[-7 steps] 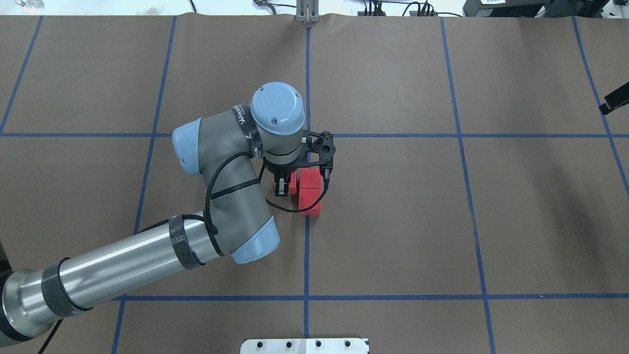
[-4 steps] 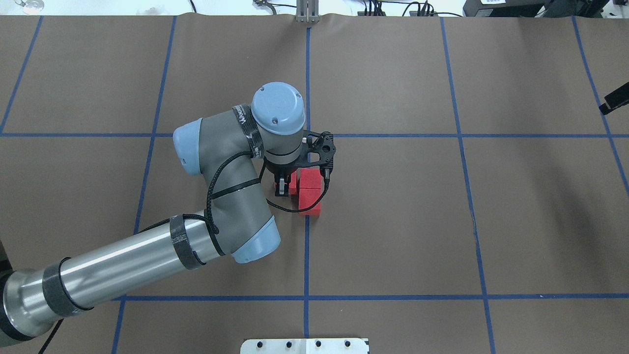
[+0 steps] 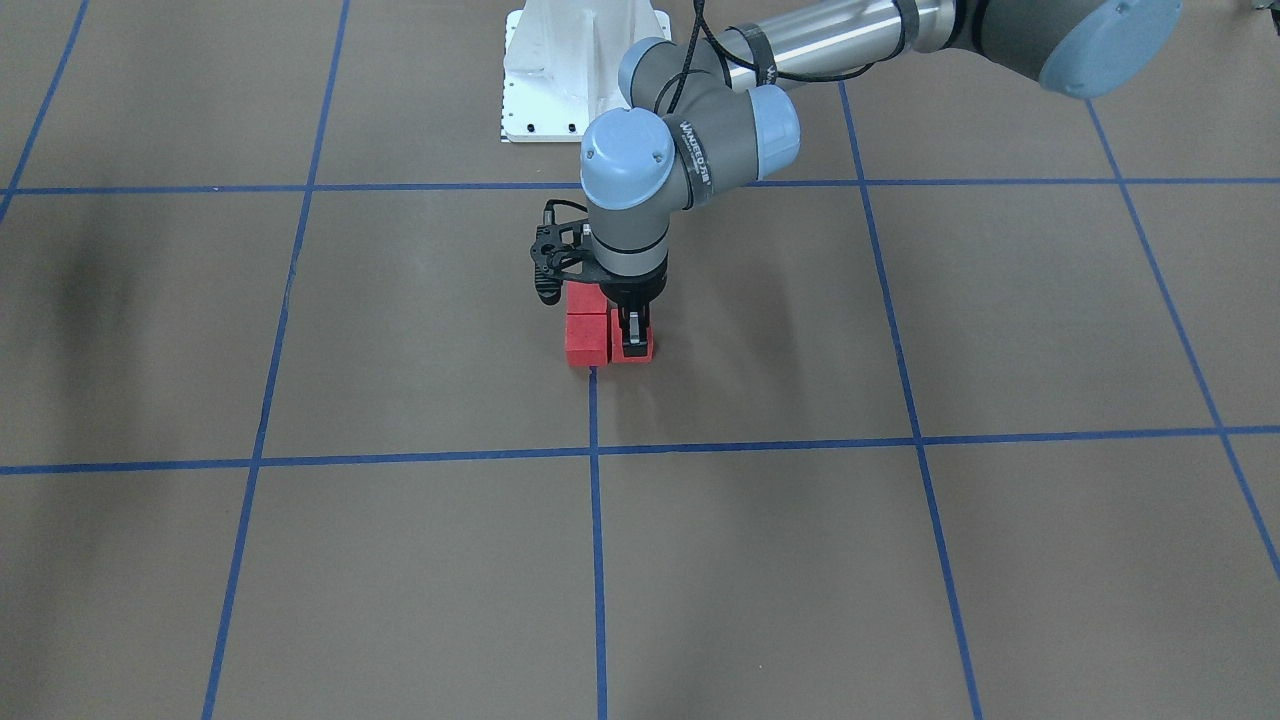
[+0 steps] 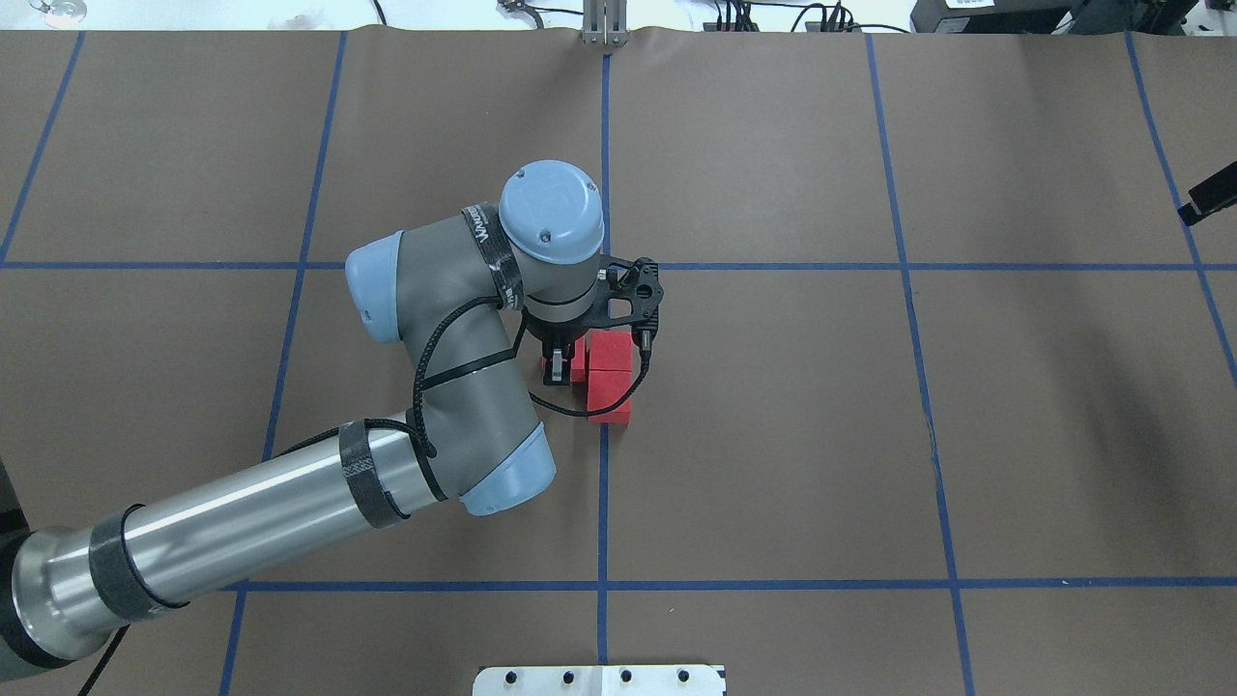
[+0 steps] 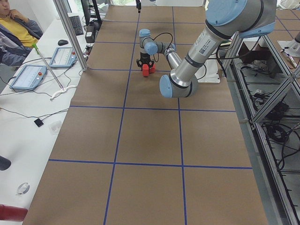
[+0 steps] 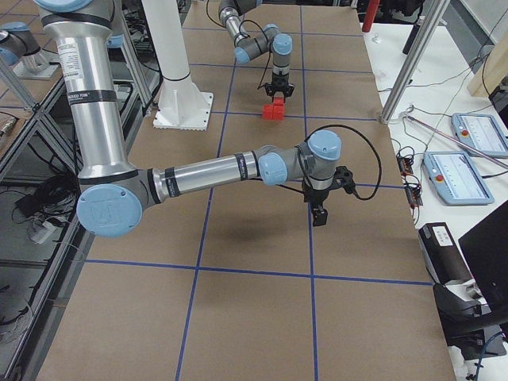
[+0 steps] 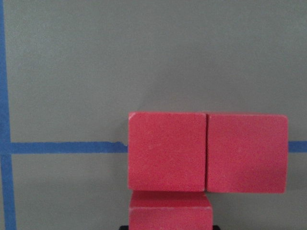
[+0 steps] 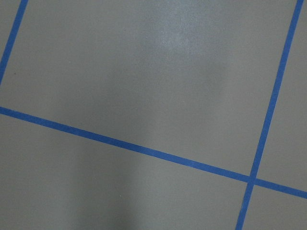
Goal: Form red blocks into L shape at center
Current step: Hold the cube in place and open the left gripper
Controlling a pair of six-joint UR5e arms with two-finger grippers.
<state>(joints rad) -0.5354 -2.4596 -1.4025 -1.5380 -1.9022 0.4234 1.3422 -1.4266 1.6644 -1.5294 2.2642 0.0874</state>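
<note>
Starting at the left gripper [image 3: 632, 342]: down low at the third block [image 7: 170, 212], with one finger in front of it and one behind. Most likely squeezing it, not just loose around it.

Next, the other two blocks [image 7: 167, 151], side by side and touching. Third block pushed up against one of them, so the three make an L. All flat on the brown floor [image 4: 773, 406], right on a line of blue tape [image 7: 62, 147], close to the middle cross of the grid.

Far off to the side, the right gripper [image 6: 319, 213], hanging over bare floor with nothing near it. Cannot tell if open or closed.

About handling: small blocks, so most likely very light. Hard-looking, with flat sides and sharp corners. Dull skin, so probably not slippery. Best to pinch on two flat sides that face away from each other, near the middle, not on a corner. Easy to push by mistake, so better to lift straight up and not bump the neighbors. Probably fine with a soft squeeze.
</note>
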